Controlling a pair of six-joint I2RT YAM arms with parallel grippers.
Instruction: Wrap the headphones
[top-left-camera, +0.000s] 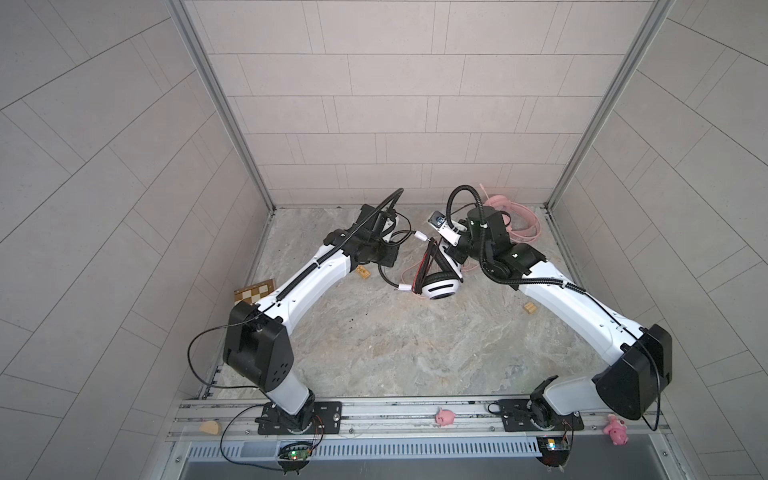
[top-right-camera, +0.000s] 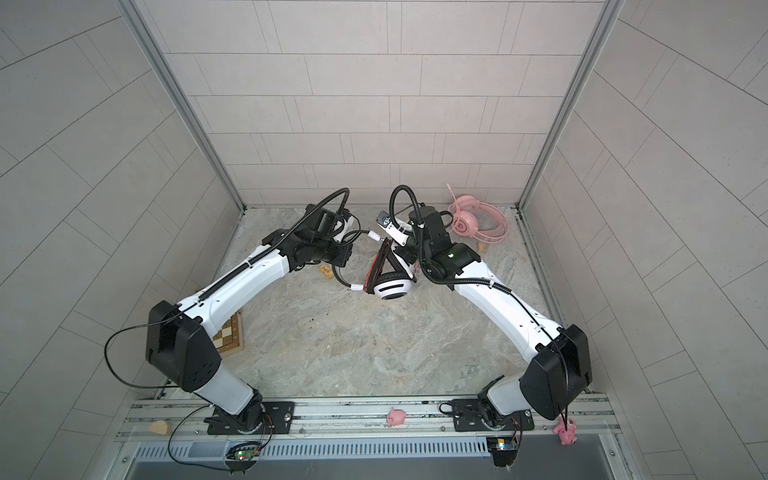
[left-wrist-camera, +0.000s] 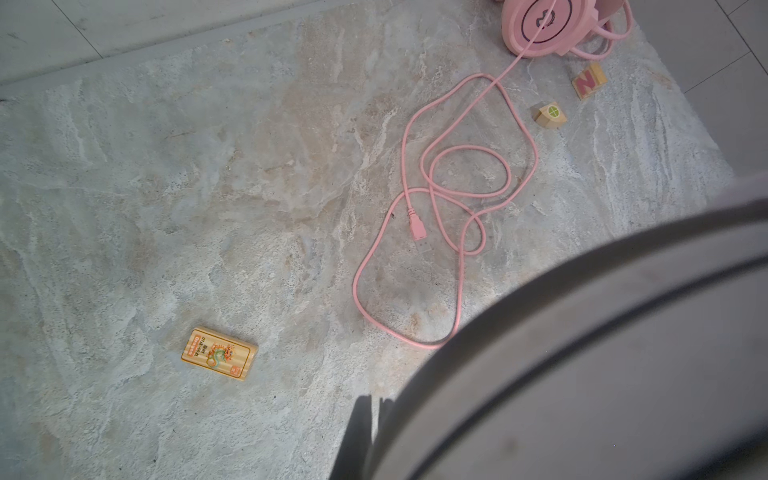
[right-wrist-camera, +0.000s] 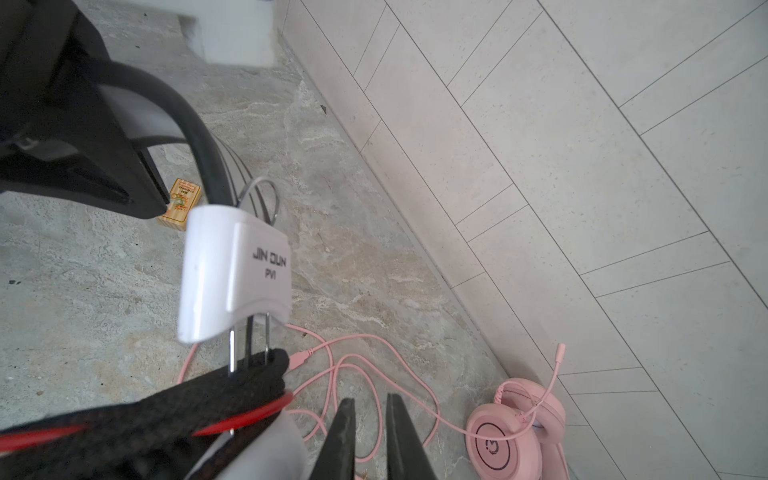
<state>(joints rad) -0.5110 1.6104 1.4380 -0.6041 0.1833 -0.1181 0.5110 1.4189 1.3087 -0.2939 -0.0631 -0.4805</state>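
The right end effector (right-wrist-camera: 370, 400) has its two dark fingers a little apart with nothing between them. It sits just beside the white headset (top-left-camera: 438, 286), close to the black, red-edged band (right-wrist-camera: 145, 415) and the white slider (right-wrist-camera: 237, 270) marked JIN DUN. In both top views that headset sits mid-counter between the two arms, with the striped cup low and the band rising toward the right wrist. Whether the cup touches the counter (top-left-camera: 374, 353) cannot be told.

The left end effector (top-left-camera: 386, 259) is closed. Its fingers are hidden under the wrist, so whether they pinch the black cable (top-left-camera: 384, 280) looping past cannot be told. That cable runs on to a white piece (top-left-camera: 405, 286) at the cup. A blurred gray shape (left-wrist-camera: 602, 353) fills a corner of the left wrist view.

Farther out, the pink headset (top-right-camera: 467, 220) lies in the far right corner by the back wall. Its pink cable (left-wrist-camera: 402, 158) lies in loose loops, and the plug (left-wrist-camera: 417, 230) is free. A card (left-wrist-camera: 219, 353) lies near the left arm. Two blocks (left-wrist-camera: 550, 114) sit near the pink cup.
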